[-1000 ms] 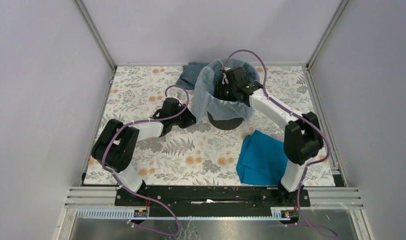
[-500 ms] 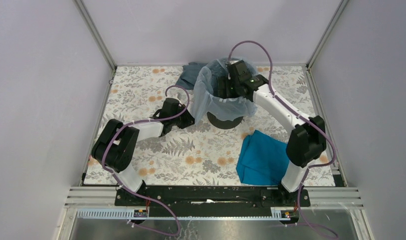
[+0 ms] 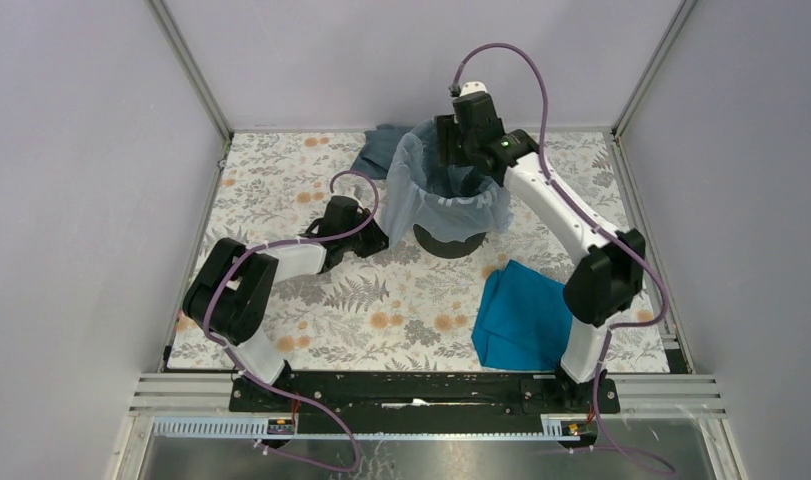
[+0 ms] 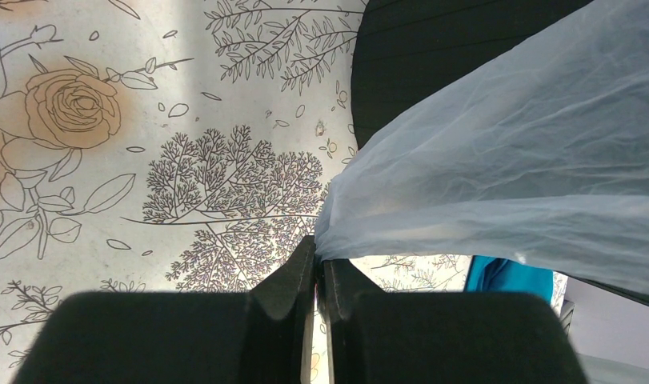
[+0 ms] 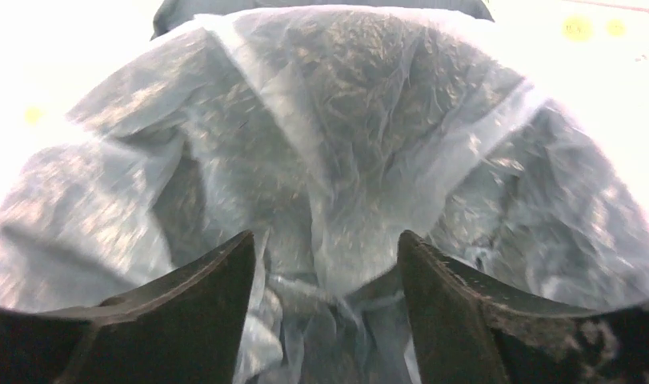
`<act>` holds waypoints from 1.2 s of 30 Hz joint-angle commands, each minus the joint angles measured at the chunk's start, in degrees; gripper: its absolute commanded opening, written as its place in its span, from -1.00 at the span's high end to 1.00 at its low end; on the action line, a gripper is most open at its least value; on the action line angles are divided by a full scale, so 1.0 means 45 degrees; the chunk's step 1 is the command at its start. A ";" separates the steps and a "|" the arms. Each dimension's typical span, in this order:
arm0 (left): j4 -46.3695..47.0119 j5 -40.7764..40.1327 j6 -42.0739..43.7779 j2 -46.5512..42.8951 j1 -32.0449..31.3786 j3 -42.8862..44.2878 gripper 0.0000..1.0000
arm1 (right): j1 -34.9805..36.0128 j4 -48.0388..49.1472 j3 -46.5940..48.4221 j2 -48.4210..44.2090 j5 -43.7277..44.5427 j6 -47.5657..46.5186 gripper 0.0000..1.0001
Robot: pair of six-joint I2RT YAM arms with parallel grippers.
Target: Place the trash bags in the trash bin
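Observation:
The black trash bin [image 3: 449, 243] stands at the back middle of the floral table. The pale blue trash bag [image 3: 406, 185] lines its mouth and drapes down outside the rim on the left and front. My left gripper [image 3: 384, 238] sits low by the bin's left side, shut on the hanging edge of the bag [image 4: 529, 160]; the film is pinched between its fingertips [image 4: 319, 258], with the bin's wall [image 4: 433, 56] behind. My right gripper [image 3: 449, 168] hovers over the bin's mouth, open, and looks down onto the crumpled bag [image 5: 369, 104] inside. Nothing is between its fingers [image 5: 327, 248].
A bright teal cloth [image 3: 521, 315] lies on the table at the front right, near the right arm's base. A dull grey-blue cloth [image 3: 381, 148] lies behind the bin on its left. Enclosure walls and metal posts bound the table at the back and sides.
My right gripper has risen out of the bin toward the back, and its jaws have opened off the bag. The left arm has stayed in place, pinching the bag's edge.

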 commanded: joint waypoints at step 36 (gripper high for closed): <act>0.0036 -0.0453 0.0310 -0.1109 -0.0280 -0.0184 1.00 | 0.0012 0.0265 -0.2186 0.2196 -0.1889 0.0147 -0.92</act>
